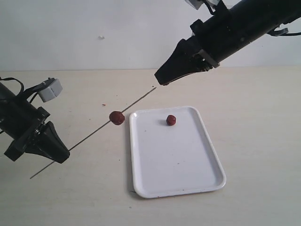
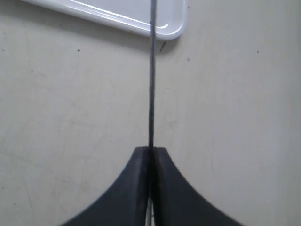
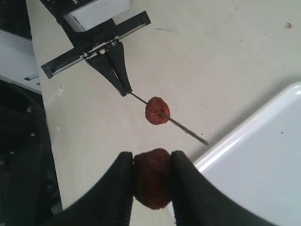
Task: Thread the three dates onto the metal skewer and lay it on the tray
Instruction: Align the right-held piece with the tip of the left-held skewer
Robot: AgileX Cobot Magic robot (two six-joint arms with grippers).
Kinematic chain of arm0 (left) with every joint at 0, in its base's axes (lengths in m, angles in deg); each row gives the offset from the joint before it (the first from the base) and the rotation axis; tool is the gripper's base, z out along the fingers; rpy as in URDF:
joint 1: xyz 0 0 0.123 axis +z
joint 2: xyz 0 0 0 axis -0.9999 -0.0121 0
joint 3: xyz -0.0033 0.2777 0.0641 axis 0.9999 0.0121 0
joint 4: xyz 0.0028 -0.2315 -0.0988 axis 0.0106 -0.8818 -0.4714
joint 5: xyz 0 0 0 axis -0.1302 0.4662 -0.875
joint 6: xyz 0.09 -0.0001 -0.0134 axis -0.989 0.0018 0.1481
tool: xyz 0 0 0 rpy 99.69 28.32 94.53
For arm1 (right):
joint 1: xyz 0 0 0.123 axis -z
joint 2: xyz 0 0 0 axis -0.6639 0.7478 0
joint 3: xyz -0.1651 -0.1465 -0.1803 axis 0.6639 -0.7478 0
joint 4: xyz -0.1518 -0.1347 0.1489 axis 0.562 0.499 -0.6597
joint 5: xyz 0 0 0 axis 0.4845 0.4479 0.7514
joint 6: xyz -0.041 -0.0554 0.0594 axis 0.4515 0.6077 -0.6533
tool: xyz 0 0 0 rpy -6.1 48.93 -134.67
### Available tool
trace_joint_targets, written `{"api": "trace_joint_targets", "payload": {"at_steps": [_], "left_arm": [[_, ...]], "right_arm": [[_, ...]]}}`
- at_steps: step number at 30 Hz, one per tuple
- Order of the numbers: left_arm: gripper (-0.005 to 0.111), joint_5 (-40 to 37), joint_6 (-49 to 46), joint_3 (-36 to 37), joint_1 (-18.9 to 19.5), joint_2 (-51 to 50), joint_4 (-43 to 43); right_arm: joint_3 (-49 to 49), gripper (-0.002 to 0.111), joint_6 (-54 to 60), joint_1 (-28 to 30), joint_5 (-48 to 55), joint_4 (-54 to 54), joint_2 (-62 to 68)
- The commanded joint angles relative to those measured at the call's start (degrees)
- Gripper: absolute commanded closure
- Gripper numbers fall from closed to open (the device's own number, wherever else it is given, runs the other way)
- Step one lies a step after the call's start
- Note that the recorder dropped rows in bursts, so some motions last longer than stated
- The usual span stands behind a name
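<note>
Bare tabletop [image 1: 263, 122] right of tray [image 1: 178, 160]. Raised skewer [image 1: 136, 101] slanting across left approach, threaded date [image 1: 116, 117] midway. Loose date [image 1: 170, 120] on tray's far end, rest bare.

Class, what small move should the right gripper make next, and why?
Probably the right gripper should line its date up with the skewer tip and push it on: the left gripper holds the skewer, one date is threaded, another lies on the tray.

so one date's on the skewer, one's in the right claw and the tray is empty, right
Not empty: the exterior view shows a loose date on the tray. The rest stands: a threaded date sits on the skewer and the right claw holds the third date.
</note>
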Motion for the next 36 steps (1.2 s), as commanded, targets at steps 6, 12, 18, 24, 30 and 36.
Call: {"api": "trace_joint_targets", "payload": {"at_steps": [6, 12, 18, 24, 30, 36], "left_arm": [[0.107, -0.24, -0.45, 0.12, 0.18, 0.12, -3.19], [0.107, -0.24, -0.45, 0.51, 0.18, 0.12, -3.42], [0.107, -0.24, -5.28, 2.66, 0.18, 0.12, -3.84], [0.107, -0.24, -8.16, 3.52, 0.18, 0.12, -4.76], [0.107, -0.24, -8.74, 3.52, 0.18, 0.12, -6.44], [0.107, -0.24, -5.28, 3.52, 0.18, 0.12, -6.40]], "right_arm": [[0.09, 0.081, -2.47, 0.20, 0.31, -0.54, -0.61], [0.09, 0.081, 2.68, 0.20, 0.31, 3.72, -0.61], [0.09, 0.081, 2.68, 0.20, 0.31, 1.52, -0.61], [0.09, 0.081, 2.00, 0.20, 0.31, -0.35, -0.61], [0.09, 0.081, -0.39, 0.20, 0.31, 0.27, -0.51], [0.09, 0.081, -25.19, 0.20, -6.02, 1.06, 0.10]]}}
